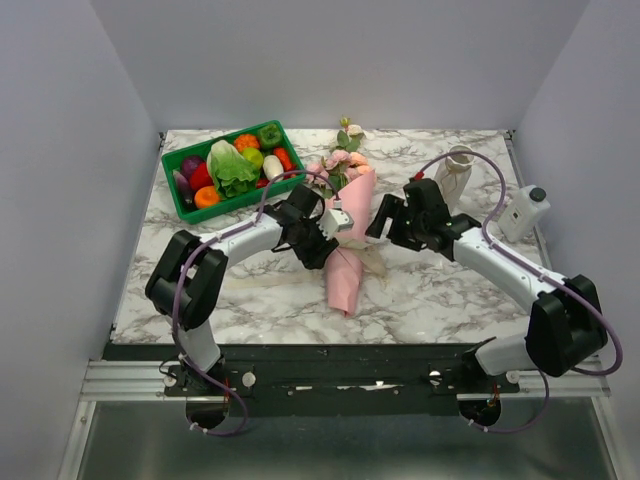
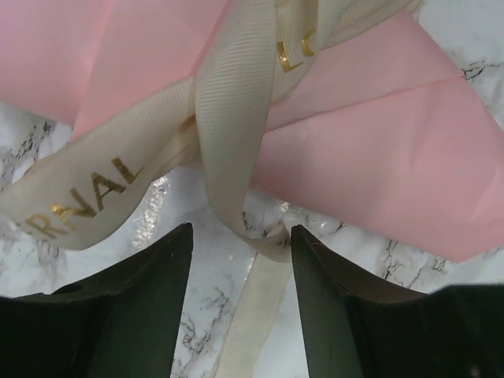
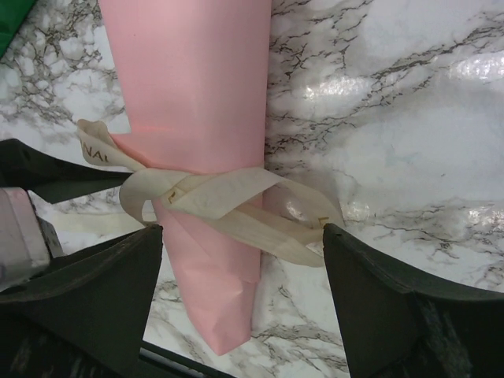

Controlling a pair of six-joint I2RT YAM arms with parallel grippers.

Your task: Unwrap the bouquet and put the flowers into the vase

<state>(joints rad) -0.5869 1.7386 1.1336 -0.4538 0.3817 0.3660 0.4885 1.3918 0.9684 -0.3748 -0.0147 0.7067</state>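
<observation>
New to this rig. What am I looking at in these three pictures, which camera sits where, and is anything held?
Two robot arms are bolted at the near edge of a marble table. Each ends in a two-finger gripper. The wide picture comes from a fixed camera above and behind them. The other two come from a camera on each wrist, so the dark shapes at the bottom are that arm's own fingers.

On the table are a bouquet in pink paper tied with a cream ribbon, a green crate of toy vegetables, a vase and a white pump bottle.

The left gripper is open with a ribbon tail between its jaws. The right gripper is open above the table, to the right of the wrap and bow. Nothing is gripped yet.
</observation>
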